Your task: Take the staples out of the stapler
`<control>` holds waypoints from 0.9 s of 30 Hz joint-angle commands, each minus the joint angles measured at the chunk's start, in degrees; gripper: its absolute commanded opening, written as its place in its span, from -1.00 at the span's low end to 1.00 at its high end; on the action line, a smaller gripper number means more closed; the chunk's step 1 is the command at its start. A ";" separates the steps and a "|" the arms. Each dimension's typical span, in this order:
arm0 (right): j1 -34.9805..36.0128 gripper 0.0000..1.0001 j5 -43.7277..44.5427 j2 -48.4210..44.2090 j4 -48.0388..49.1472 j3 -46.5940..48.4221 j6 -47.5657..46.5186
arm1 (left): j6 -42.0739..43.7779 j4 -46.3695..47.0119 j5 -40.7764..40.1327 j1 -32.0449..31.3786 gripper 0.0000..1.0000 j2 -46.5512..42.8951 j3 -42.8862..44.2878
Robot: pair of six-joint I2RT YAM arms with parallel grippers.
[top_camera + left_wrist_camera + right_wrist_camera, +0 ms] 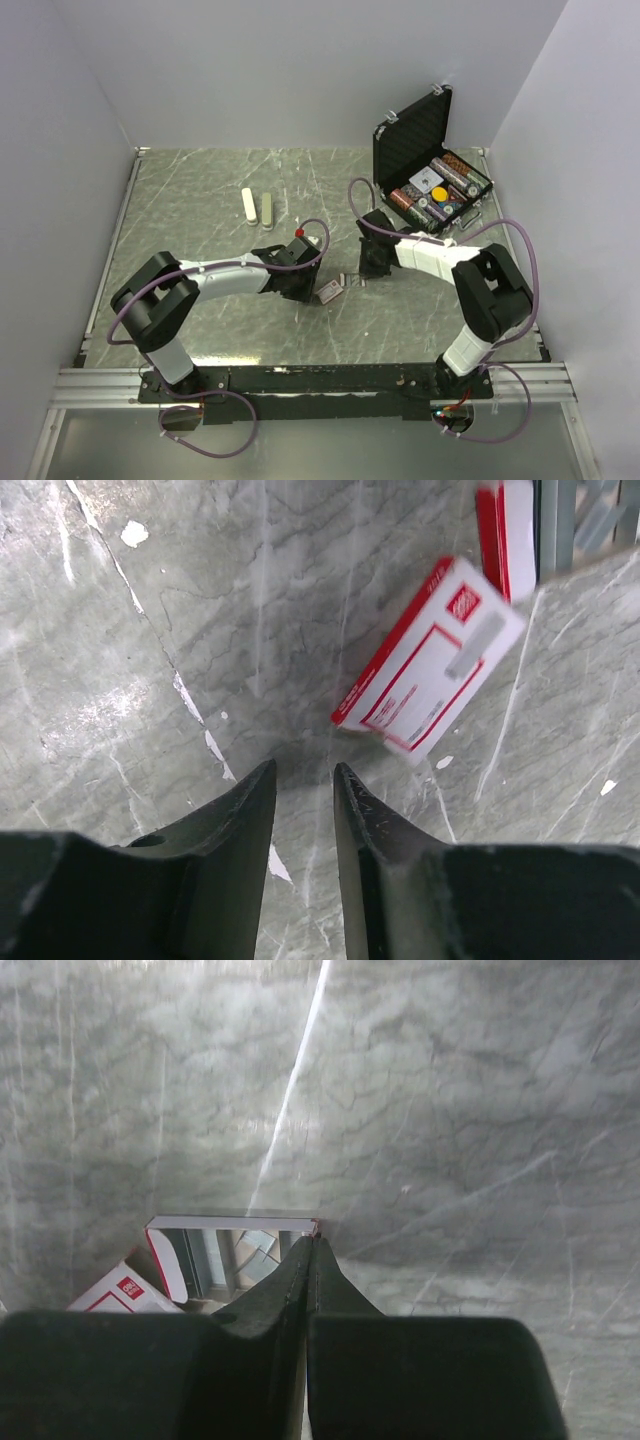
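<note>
A red-and-white flat box [420,680] lies on the table just ahead of my left gripper [303,770], which is open and empty. A short grey staple strip [475,645] lies on that box. Beside it stands an open box tray [230,1225] holding grey strips [248,1250], blurred in the left wrist view. My right gripper [313,1240] is shut, its tips at the tray's right corner. In the top view the left gripper [303,284], the flat box [328,291] and the right gripper [370,268] sit close together mid-table. Two pale long bars [258,207], possibly the stapler, lie farther back.
An open black case [425,150] with poker chips stands at the back right, close behind the right arm. Grey walls enclose the marble table [200,190] on three sides. Purple cables loop over both arms.
</note>
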 commanded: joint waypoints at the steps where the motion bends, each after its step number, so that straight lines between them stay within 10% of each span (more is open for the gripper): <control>1: 1.73 -1.00 1.28 -3.40 -1.12 -2.58 2.13 | -1.17 -1.10 -0.08 -0.47 -0.31 2.65 -0.63; 27: 6.12 -1.00 3.74 -8.32 -3.59 -6.45 5.48 | -0.82 -0.40 0.09 -1.08 -0.44 1.59 -2.12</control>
